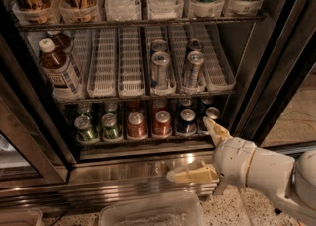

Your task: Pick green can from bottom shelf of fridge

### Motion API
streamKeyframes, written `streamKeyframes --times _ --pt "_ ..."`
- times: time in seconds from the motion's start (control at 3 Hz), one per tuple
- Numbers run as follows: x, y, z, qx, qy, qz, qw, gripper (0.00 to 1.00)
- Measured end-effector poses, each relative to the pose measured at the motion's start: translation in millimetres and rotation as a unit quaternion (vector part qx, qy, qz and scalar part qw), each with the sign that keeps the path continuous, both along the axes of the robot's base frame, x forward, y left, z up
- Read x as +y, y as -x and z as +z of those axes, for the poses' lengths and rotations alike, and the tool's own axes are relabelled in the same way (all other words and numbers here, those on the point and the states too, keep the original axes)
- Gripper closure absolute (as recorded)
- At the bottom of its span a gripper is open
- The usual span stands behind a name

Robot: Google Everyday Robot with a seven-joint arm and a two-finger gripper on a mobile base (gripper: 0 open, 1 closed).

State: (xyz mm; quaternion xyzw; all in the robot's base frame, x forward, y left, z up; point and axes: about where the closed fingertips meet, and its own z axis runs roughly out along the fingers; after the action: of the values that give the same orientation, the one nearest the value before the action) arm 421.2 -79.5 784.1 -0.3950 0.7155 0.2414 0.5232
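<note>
The fridge [276, 77] stands open with black door frames and a ribbed steel base. On the bottom shelf [143, 138], short cans stand in lanes: two green cans at the left, the nearer-to-centre green can [111, 126] and another [85, 129], then two red-brown cans [145, 124], then dark blue cans [186, 121]. My gripper [190, 151] is at the lower right, in front of the steel base and right of the blue cans. It is open and empty: one cream finger [216, 131] points up at the shelf's right end, the other [190, 174] lies low, pointing left.
Above the bottom shelf is a rack of white slotted trays [131, 67] with taller silver cans [160, 69] and brown bottles [59, 69] at left. The top shelf holds tall cups and bottles. A clear plastic bin [150, 212] sits on the floor in front.
</note>
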Motion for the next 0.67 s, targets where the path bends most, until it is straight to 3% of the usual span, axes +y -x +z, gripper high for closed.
streamKeyframes --times 0.33,0.67 --pt "17.4 -7.5 9.3 -0.027 -0.095 -0.026 0.9948 0.0" --pt "74.0 -11.9 35.8 -0.069 -0.154 0.012 0.9856 0.0"
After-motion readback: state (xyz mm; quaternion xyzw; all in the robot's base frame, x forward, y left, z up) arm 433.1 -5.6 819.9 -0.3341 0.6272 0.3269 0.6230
